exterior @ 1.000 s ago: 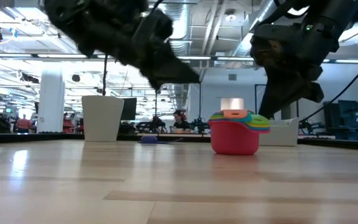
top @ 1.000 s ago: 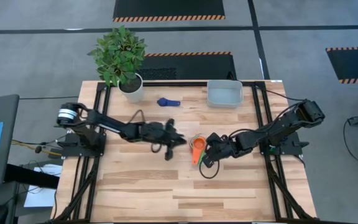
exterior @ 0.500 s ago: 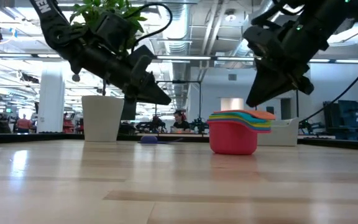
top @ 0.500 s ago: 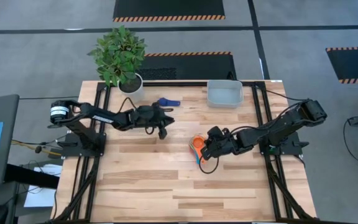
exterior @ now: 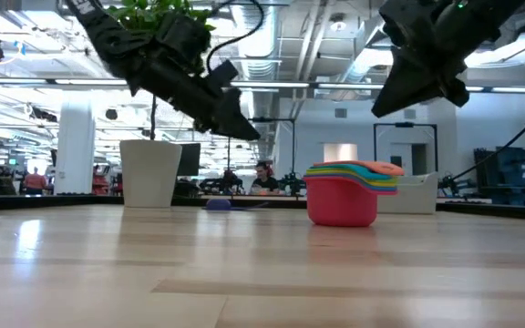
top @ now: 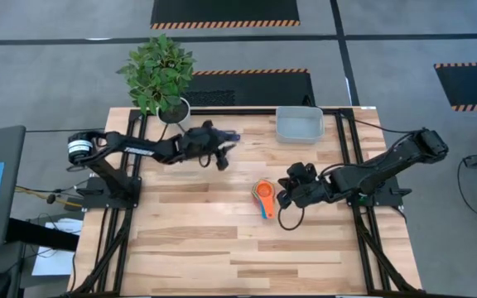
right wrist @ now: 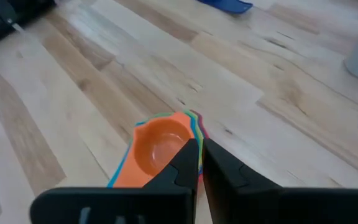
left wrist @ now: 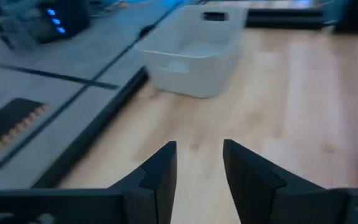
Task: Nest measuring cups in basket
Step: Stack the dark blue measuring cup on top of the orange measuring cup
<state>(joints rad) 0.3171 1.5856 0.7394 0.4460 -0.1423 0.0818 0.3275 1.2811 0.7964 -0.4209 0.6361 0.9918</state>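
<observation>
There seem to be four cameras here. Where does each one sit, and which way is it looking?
High view: overhead, looking straight down on the wooden table and both dark arms.
Low view: at table height, looking across at the stack of nested coloured plastic measuring cups; arms hang from above.
Left wrist view: on the left arm, past the left tool toward the translucent grey-blue plastic basket.
Right wrist view: past the right tool, down at that stack.
Both see the stack.

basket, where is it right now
In the high view the basket sits at the table's far edge, right of centre, beyond the cup stack and well right of the plant pot.
</observation>
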